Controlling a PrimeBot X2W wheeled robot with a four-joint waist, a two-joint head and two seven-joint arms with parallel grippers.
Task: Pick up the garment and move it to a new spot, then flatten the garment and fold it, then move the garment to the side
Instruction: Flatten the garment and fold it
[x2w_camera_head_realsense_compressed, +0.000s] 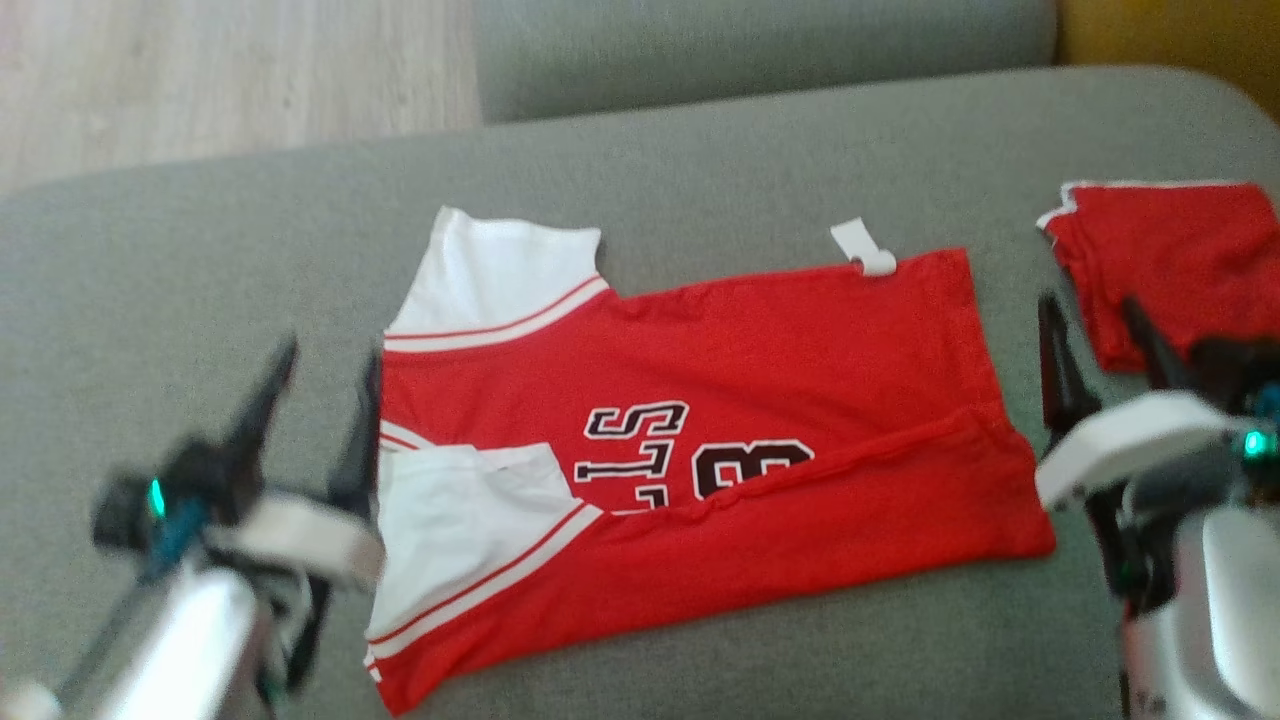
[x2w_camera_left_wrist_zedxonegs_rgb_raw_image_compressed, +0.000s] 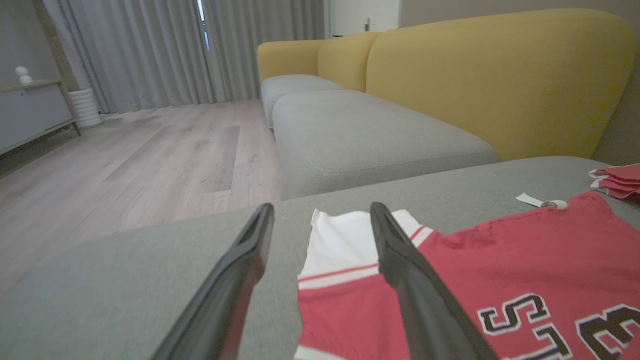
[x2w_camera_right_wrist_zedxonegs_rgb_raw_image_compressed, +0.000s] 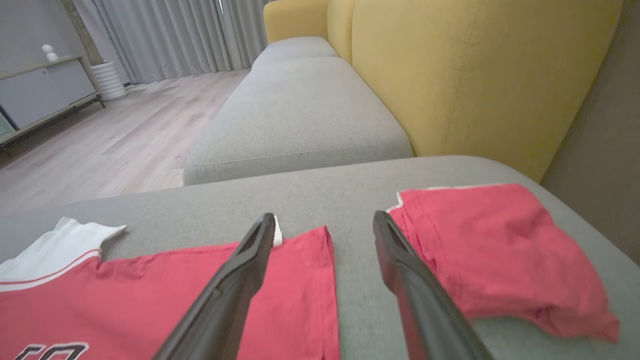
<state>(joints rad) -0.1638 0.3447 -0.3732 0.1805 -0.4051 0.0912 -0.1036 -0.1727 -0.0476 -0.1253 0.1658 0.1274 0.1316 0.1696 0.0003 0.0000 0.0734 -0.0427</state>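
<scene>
On the red jersey (x2w_camera_head_realsense_compressed: 750, 350) we read black, white-edged lettering lying sideways, an S and the letter beside it clear, the rest cut off by the fold

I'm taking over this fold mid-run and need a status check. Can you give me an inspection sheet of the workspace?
Surface: grey cushion, bare around the clothes.
Job's things: red and white jersey lies flat, near long edge folded over, white tag sticking out at the far edge.
Clutter: folded red garment at the right, apart from the jersey.
Grippers: left gripper open at the jersey's left edge, holding nothing; right gripper open between the jersey and the red garment, holding nothing.
Cables: nothing seen.
Surroundings: wood floor, yellow backrest, curtains, sideboard.
</scene>
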